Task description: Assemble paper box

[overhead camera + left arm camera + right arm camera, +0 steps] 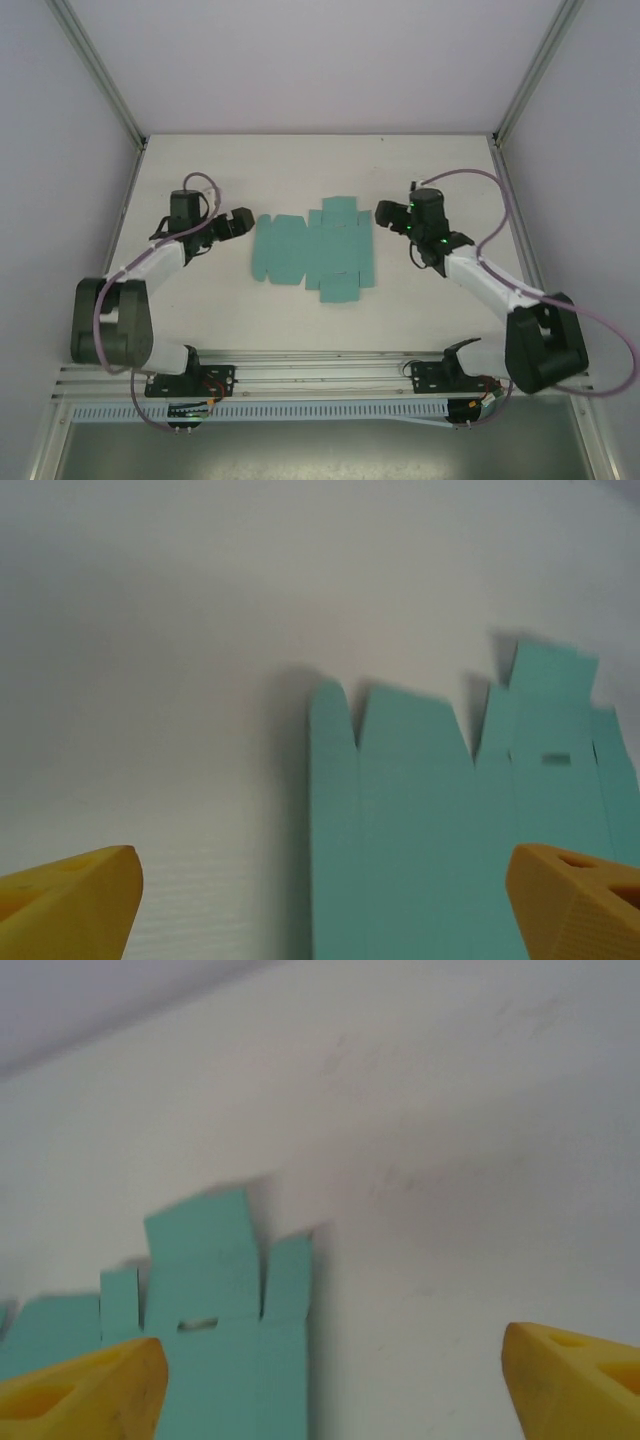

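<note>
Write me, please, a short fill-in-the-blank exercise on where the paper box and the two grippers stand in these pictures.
1. The paper box lies ___ on the table, with no panel folded up.
2. The box sits ___ the left gripper and the right gripper.
3. Both grippers are ___ and hold nothing.
4. In the wrist views, the fingers are coloured ___.

Missing words: flat; between; open; yellow.

Top camera looks down from behind; both low, close wrist cameras share the paper box [312, 250]
</note>
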Tool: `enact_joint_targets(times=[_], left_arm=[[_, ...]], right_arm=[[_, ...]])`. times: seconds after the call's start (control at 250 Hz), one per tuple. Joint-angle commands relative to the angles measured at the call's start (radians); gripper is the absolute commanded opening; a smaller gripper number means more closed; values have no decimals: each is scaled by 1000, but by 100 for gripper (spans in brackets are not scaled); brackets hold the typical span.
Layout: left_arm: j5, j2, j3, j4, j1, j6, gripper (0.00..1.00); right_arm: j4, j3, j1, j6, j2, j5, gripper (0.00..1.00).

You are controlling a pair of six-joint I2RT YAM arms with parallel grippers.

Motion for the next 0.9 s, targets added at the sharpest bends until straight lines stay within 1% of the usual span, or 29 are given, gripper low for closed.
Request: enact_joint_targets(times=[0.0, 0.036, 0.144, 0.236, 0.276, 0.296, 0.344, 0.396, 0.464, 0.512, 0.552, 0.584, 0.616, 0.795, 0.847, 0.895], left_arm=[[134, 90, 77, -85, -33, 2, 94], [141, 113, 82, -85, -41, -1, 94], [150, 157, 80, -80, -45, 20, 91], [169, 183, 90, -101, -45, 35, 88], [183, 194, 95, -104, -45, 37, 87], [186, 200, 96, -108, -47, 39, 86], [187, 212, 104, -115, -52, 46, 83], [189, 213, 104, -114, -58, 49, 83], [207, 250, 110, -115, -68, 57, 80], [213, 260, 113, -114, -74, 60, 79], [222, 270, 113, -110, -77, 59, 78], [233, 276, 116, -106, -81, 59, 77], [243, 281, 118, -102, -85, 59, 76], [320, 279, 115, -53, -100, 51, 60], [337, 274, 111, -35, -104, 48, 54], [344, 270, 111, -25, -107, 44, 47]], right_arm=[[-87, 88, 23, 102, 120, -153, 77], [-84, 105, 30, 101, 161, -180, 75], [-76, 127, 46, 117, 256, -200, 69], [-75, 142, 51, 116, 315, -243, 55], [-75, 143, 52, 120, 333, -248, 44], [-74, 144, 52, 121, 342, -249, 41], [-69, 139, 52, 125, 359, -241, 40], [-68, 134, 53, 124, 371, -233, 35], [-69, 124, 52, 124, 384, -214, 32], [-65, 113, 53, 128, 397, -201, 27], [-51, 101, 53, 132, 412, -199, 20], [-38, 92, 53, 131, 421, -205, 16], [-24, 82, 53, 133, 431, -213, 16], [52, 46, 53, 152, 468, -227, 16], [67, 40, 53, 151, 473, -229, 16], [88, 32, 53, 144, 475, -237, 16]])
